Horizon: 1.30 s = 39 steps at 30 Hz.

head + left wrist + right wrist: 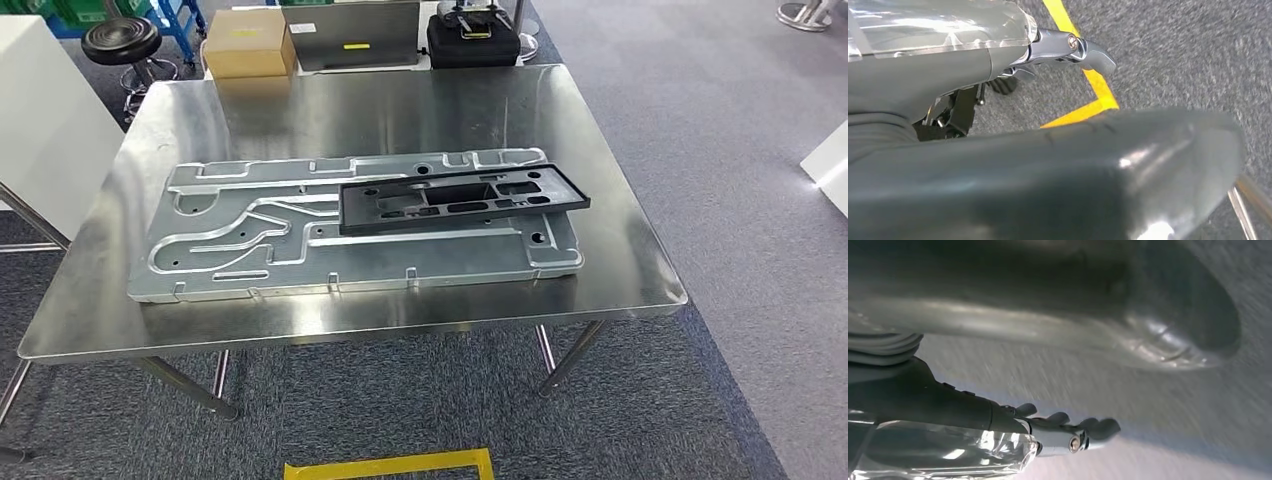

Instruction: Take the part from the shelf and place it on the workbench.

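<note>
A black rectangular frame part [460,197] with several cut-outs lies flat on a large silver machined plate [300,240], toward the plate's right half. The plate rests on the steel workbench [400,110]. In the left wrist view my left hand [948,75] hangs over grey carpet, its fingers [1088,50] stretched out and its thick thumb close to the camera, with nothing in it. In the right wrist view my right hand [948,410] also hangs low over the floor, its fingers [1073,430] extended and holding nothing.
Behind the bench stand a cardboard box [248,45], a grey panel [352,35] and a black case [473,40]. A black stool [122,42] and a white cabinet [45,130] are at the left. Yellow floor tape [390,466] marks the carpet in front of the bench.
</note>
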Each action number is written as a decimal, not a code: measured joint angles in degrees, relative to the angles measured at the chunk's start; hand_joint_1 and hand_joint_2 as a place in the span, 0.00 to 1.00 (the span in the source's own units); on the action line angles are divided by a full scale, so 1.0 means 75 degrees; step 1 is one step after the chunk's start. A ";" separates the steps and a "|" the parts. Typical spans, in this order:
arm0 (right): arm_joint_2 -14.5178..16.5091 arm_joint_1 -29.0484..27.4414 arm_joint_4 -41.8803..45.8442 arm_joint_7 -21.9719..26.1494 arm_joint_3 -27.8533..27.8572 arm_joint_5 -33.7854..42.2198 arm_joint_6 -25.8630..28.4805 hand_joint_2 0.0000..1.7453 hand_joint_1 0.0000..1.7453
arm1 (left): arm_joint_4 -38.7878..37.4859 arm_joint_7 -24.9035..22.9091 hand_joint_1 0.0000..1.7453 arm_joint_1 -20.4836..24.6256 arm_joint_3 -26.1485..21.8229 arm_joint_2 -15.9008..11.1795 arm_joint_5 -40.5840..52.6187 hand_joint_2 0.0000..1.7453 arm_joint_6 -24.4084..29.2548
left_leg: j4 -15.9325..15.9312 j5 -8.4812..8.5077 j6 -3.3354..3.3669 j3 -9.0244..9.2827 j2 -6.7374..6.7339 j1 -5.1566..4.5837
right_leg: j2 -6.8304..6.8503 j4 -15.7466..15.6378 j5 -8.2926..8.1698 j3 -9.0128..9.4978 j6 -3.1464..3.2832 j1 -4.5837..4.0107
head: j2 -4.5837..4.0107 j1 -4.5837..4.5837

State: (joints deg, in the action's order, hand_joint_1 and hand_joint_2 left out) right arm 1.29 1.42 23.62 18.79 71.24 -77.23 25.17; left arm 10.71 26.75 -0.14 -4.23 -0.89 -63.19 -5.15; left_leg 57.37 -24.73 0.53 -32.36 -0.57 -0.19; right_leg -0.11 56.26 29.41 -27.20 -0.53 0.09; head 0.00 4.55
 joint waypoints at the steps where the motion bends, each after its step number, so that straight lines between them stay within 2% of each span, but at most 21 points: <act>1: -0.0017 0.0027 -0.0174 -0.0167 0.0034 -0.0009 -0.0129 0.00 0.00 | -0.0001 -0.0007 0.00 0.0000 0.0001 -0.0001 0.0000 0.00 -0.0001 | 0.0023 0.0000 -0.0045 -0.0016 0.0005 0.0012 | 0.0017 -0.0027 -0.0055 -0.0029 0.0052 0.0007 | 0.0000 -0.0001; 3: -0.0034 0.0085 -0.0464 -0.0498 0.0083 -0.0028 -0.0377 0.00 0.00 | -0.0002 -0.0039 0.00 -0.0002 0.0009 0.0004 0.0001 0.00 -0.0002 | 0.0308 -0.0316 -0.0127 -0.0136 0.0019 0.0031 | 0.0045 -0.0079 -0.0192 -0.0124 0.0173 0.0035 | 0.0000 0.0000; 6: -0.0023 0.0134 -0.0787 -0.0801 0.0134 -0.0062 -0.0654 0.00 0.00 | -0.0003 -0.0091 0.00 0.0006 0.0054 0.0014 0.0000 0.00 -0.0010 | 0.1641 -0.1333 -0.0217 -0.0535 0.0028 0.0065 | 0.0065 -0.0070 -0.0391 -0.0389 0.0252 0.0028 | 0.0000 0.0001; 7: -0.0017 0.0139 -0.0879 -0.0883 0.0143 -0.0085 -0.0767 0.00 0.00 | -0.0003 -0.0102 0.00 0.0010 0.0078 0.0013 0.0000 0.00 -0.0014 | 0.2015 -0.1473 -0.0241 -0.0591 0.0027 0.0071 | 0.0070 -0.0050 -0.0458 -0.0492 0.0249 0.0022 | 0.0000 0.0000; 8: -0.0011 0.0146 -0.0956 -0.0959 0.0148 -0.0106 -0.0885 0.00 0.00 | -0.0003 -0.0112 0.00 0.0016 0.0107 0.0012 0.0000 0.00 -0.0018 | 0.2160 -0.1424 -0.0256 -0.0535 0.0027 0.0076 | 0.0075 -0.0020 -0.0519 -0.0598 0.0239 0.0020 | 0.0000 0.0000; 9: 0.0000 0.0155 -0.1021 -0.1028 0.0150 -0.0123 -0.0989 0.00 0.00 | -0.0003 -0.0119 0.00 0.0023 0.0136 0.0012 0.0000 0.00 -0.0019 | 0.2029 -0.1233 -0.0264 -0.0349 0.0026 0.0083 | 0.0078 0.0022 -0.0577 -0.0708 0.0224 0.0021 | 0.0000 0.0001; 11: 0.0025 0.0175 -0.1116 -0.1114 0.0154 -0.0136 -0.1121 0.00 0.00 | -0.0001 -0.0127 0.00 0.0055 0.0181 0.0011 0.0000 0.00 -0.0018 | 0.1087 -0.0864 -0.0250 0.0355 0.0026 0.0098 | 0.0079 0.0134 -0.0669 -0.0916 0.0178 0.0018 | 0.0000 0.0001; 13: 0.0046 0.0192 -0.1181 -0.1150 0.0166 -0.0117 -0.1172 0.00 0.00 | -0.0001 -0.0133 0.00 0.0092 0.0210 0.0011 0.0000 0.00 -0.0017 | 0.0131 -0.0845 -0.0181 0.0952 0.0031 0.0078 | 0.0081 0.0239 -0.0751 -0.1047 0.0104 0.0003 | 0.0000 0.0001; 16: 0.0057 0.0194 -0.1240 -0.1173 0.0216 -0.0009 -0.1250 0.00 0.00 | -0.0001 -0.0190 0.00 0.0117 0.0323 0.0017 0.0000 0.00 0.0017 | -0.0161 -0.0831 -0.0017 0.1014 0.0030 0.0053 | 0.0086 0.0258 -0.0901 -0.1095 -0.0039 0.0011 | 0.0000 0.0000; 18: 0.0068 0.0169 -0.1275 -0.1206 0.0273 0.0059 -0.1311 0.00 0.00 | -0.0002 -0.0246 0.00 0.0142 0.0439 0.0041 0.0000 0.00 0.0063 | -0.0195 -0.0668 0.0116 0.0891 -0.0004 0.0072 | 0.0055 0.0454 -0.0628 -0.1188 -0.0137 0.0036 | 0.0000 -0.0001; 21: 0.0081 0.0131 -0.1306 -0.1289 0.0345 0.0116 -0.1341 0.00 0.00 | -0.0003 -0.0290 0.00 0.0156 0.0592 0.0082 -0.0009 0.00 0.0127 | -0.0200 -0.0417 0.0215 0.0587 -0.0034 0.0073 | 0.0027 0.1635 0.0506 -0.1487 -0.0256 0.0080 | 0.0000 -0.0001; 22: 0.0084 0.0126 -0.1314 -0.1315 0.0356 0.0127 -0.1356 0.00 0.00 | -0.0003 -0.0299 0.00 0.0157 0.0624 0.0097 -0.0009 0.00 0.0138 | -0.0185 -0.0338 0.0209 0.0475 -0.0034 0.0069 | 0.0028 0.2060 0.0710 -0.1545 -0.0282 0.0090 | 0.0000 -0.0001; 23: 0.0092 0.0124 -0.1322 -0.1349 0.0365 0.0134 -0.1393 0.00 0.00 | -0.0003 -0.0304 0.00 0.0160 0.0654 0.0112 -0.0006 0.00 0.0141 | -0.0161 -0.0263 0.0197 0.0360 -0.0035 0.0067 | 0.0028 0.2309 0.0726 -0.1517 -0.0298 0.0097 | 0.0000 -0.0001; 24: 0.0103 0.0124 -0.1331 -0.1394 0.0372 0.0136 -0.1457 0.00 0.00 | -0.0003 -0.0308 0.00 0.0163 0.0683 0.0123 -0.0003 0.00 0.0133 | -0.0127 -0.0196 0.0181 0.0244 -0.0035 0.0067 | 0.0028 0.2305 0.0570 -0.1366 -0.0303 0.0101 | 0.0000 -0.0001; 26: 0.0135 0.0127 -0.1345 -0.1490 0.0381 0.0124 -0.1616 0.00 0.00 | -0.0003 -0.0307 0.00 0.0170 0.0733 0.0137 0.0000 0.00 0.0089 | -0.0052 -0.0092 0.0140 0.0052 -0.0031 0.0067 | 0.0026 0.1571 0.0111 -0.0730 -0.0273 0.0104 | 0.0000 -0.0001; 28: 0.0170 0.0149 -0.1359 -0.1551 0.0381 0.0096 -0.1718 0.00 0.00 | -0.0003 -0.0291 0.00 0.0180 0.0751 0.0139 -0.0001 0.00 0.0033 | 0.0004 -0.0003 0.0071 -0.0066 -0.0026 0.0054 | 0.0008 0.0466 0.0081 0.0014 -0.0180 0.0078 | 0.0000 0.0000; 30: 0.0203 0.0165 -0.1374 -0.1570 0.0381 -0.0005 -0.1829 0.00 0.00 | -0.0003 -0.0267 0.00 0.0192 0.0753 0.0139 -0.0001 0.00 -0.0007 | 0.0014 0.0098 -0.0027 -0.0100 -0.0025 0.0049 | -0.0007 -0.0092 0.0213 0.0323 -0.0071 0.0028 | 0.0000 0.0000; 33: 0.0256 0.0189 -0.1406 -0.1579 0.0325 -0.0339 -0.2126 0.00 0.00 | -0.0003 -0.0257 0.00 0.0191 0.0736 0.0120 -0.0001 0.00 -0.0039 | 0.0101 0.0082 -0.0170 -0.0180 -0.0007 0.0075 | 0.0027 -0.0137 0.0039 0.0187 0.0100 0.0026 | 0.0000 0.0000; 35: 0.0294 0.0234 -0.1433 -0.1591 0.0219 -0.0524 -0.2278 0.00 0.00 | -0.0003 -0.0270 0.00 0.0184 0.0720 0.0104 0.0000 0.00 -0.0020 | 0.0650 -0.0508 -0.0226 -0.0385 0.0012 0.0097 | 0.0053 -0.0160 -0.0130 0.0011 0.0211 0.0039 | 0.0000 0.0001; 37: 0.0323 0.0267 -0.1457 -0.1605 0.0121 -0.0620 -0.2380 0.00 0.00 | -0.0003 -0.0282 0.00 0.0188 0.0711 0.0103 0.0000 0.00 0.0019 | 0.1595 -0.1219 -0.0262 -0.0626 0.0016 0.0105 | 0.0057 -0.0131 -0.0282 -0.0214 0.0258 0.0010 | 0.0000 0.0002; 39: 0.0350 0.0291 -0.1481 -0.1625 0.0050 -0.0659 -0.2455 0.00 0.00 | -0.0003 -0.0282 0.00 0.0190 0.0704 0.0100 0.0000 0.00 0.0045 | 0.2166 -0.1298 -0.0273 -0.0621 0.0016 0.0106 | 0.0067 -0.0071 -0.0424 -0.0460 0.0255 -0.0018 | 0.0000 0.0002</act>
State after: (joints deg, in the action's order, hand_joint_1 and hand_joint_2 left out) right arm 3.92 3.61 12.51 6.61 71.61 -82.18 6.76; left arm 10.69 24.64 1.29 1.05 -0.14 -63.19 -4.81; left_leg 73.62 -34.47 -1.52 -37.02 -0.45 0.61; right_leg 0.39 55.72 26.23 -30.65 1.38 -0.04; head 0.00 4.57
